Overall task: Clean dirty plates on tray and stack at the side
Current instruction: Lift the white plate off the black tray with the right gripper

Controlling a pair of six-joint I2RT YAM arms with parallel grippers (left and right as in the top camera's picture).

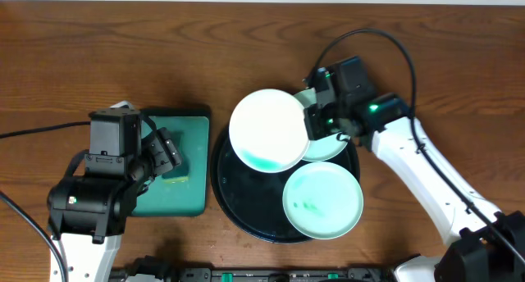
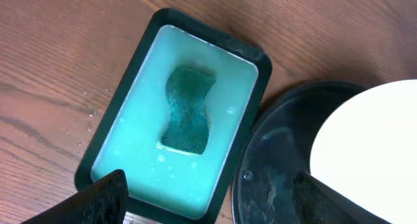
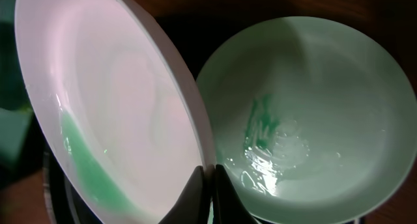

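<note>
Right pincer [image 3: 210, 177] pinched tight on the rim of the white plate [image 1: 264, 126]. White plate tipped up over the far left part of the big black tray [image 1: 223, 192], green smear along its low edge. Far mint plate [image 1: 332, 147] flat on the tray, partly under the white one. Near mint plate [image 1: 322, 200] flat on the tray too, with a small green smear. Left pincer [image 1: 168, 155] wide, holding nothing, above the small teal tray [image 1: 184, 202] on the left. Sponge [image 2: 189, 110] lying there with a few drops around it.
</note>
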